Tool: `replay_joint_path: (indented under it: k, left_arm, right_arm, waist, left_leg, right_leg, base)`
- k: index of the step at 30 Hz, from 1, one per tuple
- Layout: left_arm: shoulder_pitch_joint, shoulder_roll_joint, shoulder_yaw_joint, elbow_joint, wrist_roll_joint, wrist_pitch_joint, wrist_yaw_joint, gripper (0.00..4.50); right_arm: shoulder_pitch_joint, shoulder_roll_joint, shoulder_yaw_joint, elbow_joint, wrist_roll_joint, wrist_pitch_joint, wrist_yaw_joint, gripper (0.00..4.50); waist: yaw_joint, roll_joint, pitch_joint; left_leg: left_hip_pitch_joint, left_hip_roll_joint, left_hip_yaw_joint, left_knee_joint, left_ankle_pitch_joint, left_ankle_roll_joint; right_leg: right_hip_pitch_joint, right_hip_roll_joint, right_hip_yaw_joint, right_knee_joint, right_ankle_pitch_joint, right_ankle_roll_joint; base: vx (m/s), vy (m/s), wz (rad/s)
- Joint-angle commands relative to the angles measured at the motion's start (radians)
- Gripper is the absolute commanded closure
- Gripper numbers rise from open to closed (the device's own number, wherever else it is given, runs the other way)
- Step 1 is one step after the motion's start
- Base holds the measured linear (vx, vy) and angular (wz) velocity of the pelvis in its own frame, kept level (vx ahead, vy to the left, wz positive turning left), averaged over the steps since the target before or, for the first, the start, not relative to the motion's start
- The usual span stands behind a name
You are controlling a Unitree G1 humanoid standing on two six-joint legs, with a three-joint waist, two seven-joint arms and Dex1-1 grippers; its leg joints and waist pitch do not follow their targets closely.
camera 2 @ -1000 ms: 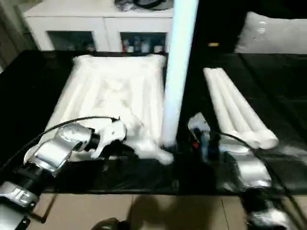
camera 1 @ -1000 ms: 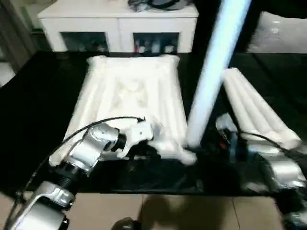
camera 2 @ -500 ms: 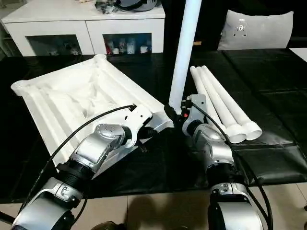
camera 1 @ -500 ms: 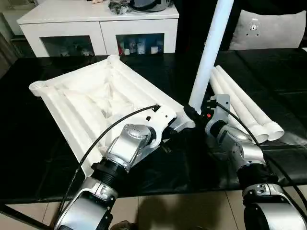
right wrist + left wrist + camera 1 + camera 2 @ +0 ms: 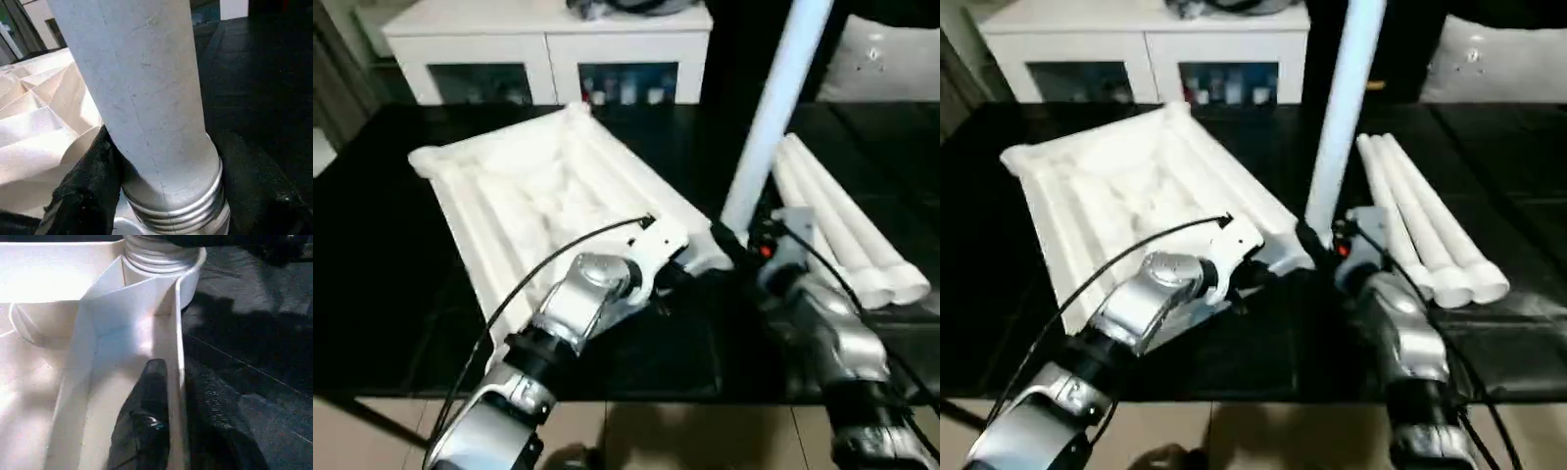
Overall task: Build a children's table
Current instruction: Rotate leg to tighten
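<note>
The children's table top lies upside down on the black work table, ribbed underside up and turned at an angle. One white leg stands upright in its near right corner socket. My right gripper is shut on this leg's base, with black fingers on both sides of the tube. My left gripper is at the top's near rim beside that corner. One of its fingers is inside the rim wall and the other is outside. Three more legs lie side by side on the right.
A white cabinet stands behind the black-covered work table. A grey cushion is at the back right. The work table's front edge runs just behind my forearms, with tiled floor below it.
The table top has swung round on the work table, its far end going left, and my left gripper went with its near rim. The leg stays upright in my right gripper.
</note>
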Motion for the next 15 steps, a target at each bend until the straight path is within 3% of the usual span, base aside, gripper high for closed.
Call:
replay_joint_path:
  k: [1, 5, 8, 10, 15]
  left_arm:
    - [-0.011, 0.010, 0.008, -0.027, 0.009, -0.042, 0.016, 3.71]
    - [-0.018, 0.025, 0.004, -0.019, 0.020, -0.053, 0.016, 3.36]
    - [-0.020, 0.043, 0.003, -0.030, 0.019, -0.052, 0.006, 3.15]
    - [-0.018, 0.055, 0.004, -0.038, 0.019, -0.053, 0.003, 3.07]
    - [-0.005, 0.101, 0.011, -0.074, 0.016, -0.050, -0.025, 2.70]
  right_arm:
    - [0.017, 0.005, 0.032, -0.089, 0.054, 0.046, 0.066, 1.27]
    - [0.010, 0.007, 0.041, -0.065, 0.029, 0.037, 0.051, 1.27]
    - [-0.001, 0.009, 0.046, -0.054, 0.014, 0.044, 0.041, 1.27]
    - [-0.010, 0.012, 0.044, -0.047, 0.013, 0.048, 0.033, 1.27]
    - [-0.039, 0.015, 0.045, -0.017, 0.014, 0.052, 0.032, 1.27]
  waist:
    - [-0.001, -0.014, -0.082]
    - [-0.011, -0.015, -0.078]
    - [-0.019, -0.014, -0.075]
    - [-0.021, -0.018, -0.075]
    - [-0.028, -0.012, -0.076]
  left_leg:
    - [0.037, 0.071, -0.041, -0.078, -0.252, 0.066]
    - [0.029, 0.069, -0.045, -0.083, -0.293, 0.046]
    - [0.034, 0.069, -0.044, -0.085, -0.330, 0.026]
    - [0.034, 0.069, -0.044, -0.086, -0.335, 0.022]
    - [0.035, 0.070, -0.045, -0.087, -0.334, 0.015]
  right_leg:
    - [0.043, -0.044, 0.042, -0.071, -0.156, -0.182]
    - [0.046, -0.049, 0.039, -0.077, -0.218, -0.167]
    - [0.040, -0.048, 0.040, -0.084, -0.273, -0.158]
    - [0.039, -0.047, 0.041, -0.085, -0.279, -0.154]
    - [0.038, -0.047, 0.041, -0.080, -0.259, -0.162]
  base:
    - [0.000, 0.000, 0.00]
    - [0.000, 0.000, 0.00]
    - [0.000, 0.000, 0.00]
    - [0.000, 0.000, 0.00]
    - [0.000, 0.000, 0.00]
